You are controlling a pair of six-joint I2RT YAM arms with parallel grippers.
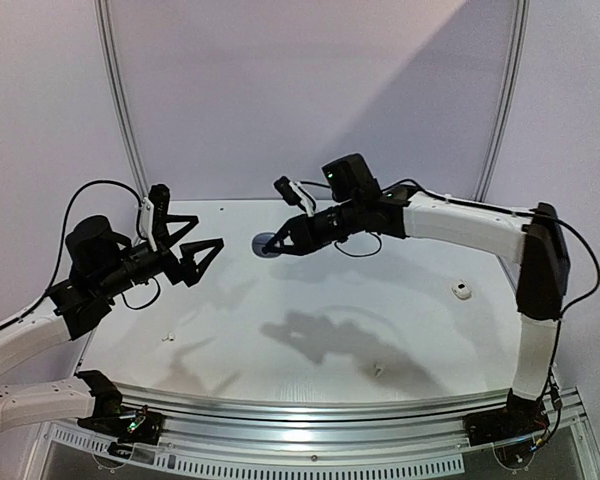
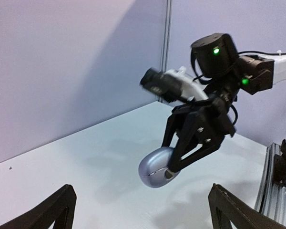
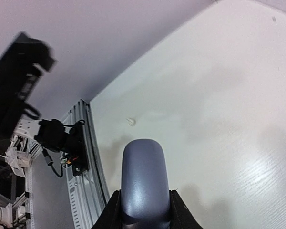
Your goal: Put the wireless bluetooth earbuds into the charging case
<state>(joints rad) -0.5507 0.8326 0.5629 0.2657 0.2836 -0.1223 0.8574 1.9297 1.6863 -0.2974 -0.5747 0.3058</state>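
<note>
My right gripper (image 1: 273, 244) is shut on a closed blue-grey oval charging case (image 1: 260, 244) and holds it above the far middle of the table (image 1: 310, 300). In the right wrist view the case (image 3: 144, 176) stands out between the two fingers (image 3: 177, 210). The left wrist view shows the case (image 2: 152, 168) from the side, lid seam shut, in the right gripper (image 2: 174, 164). My left gripper (image 1: 202, 252) is open and empty, in the air left of the case. A tiny white earbud (image 1: 166, 337) lies near the left edge; it also shows in the right wrist view (image 3: 130, 121). Another white speck (image 1: 378, 371) lies front centre. No dark grey earbuds show.
A small white round object (image 1: 463, 290) sits on the right side of the table. A metal rail (image 1: 330, 410) runs along the near edge, with the arm bases on it. A grey wall (image 1: 310, 90) stands behind the table.
</note>
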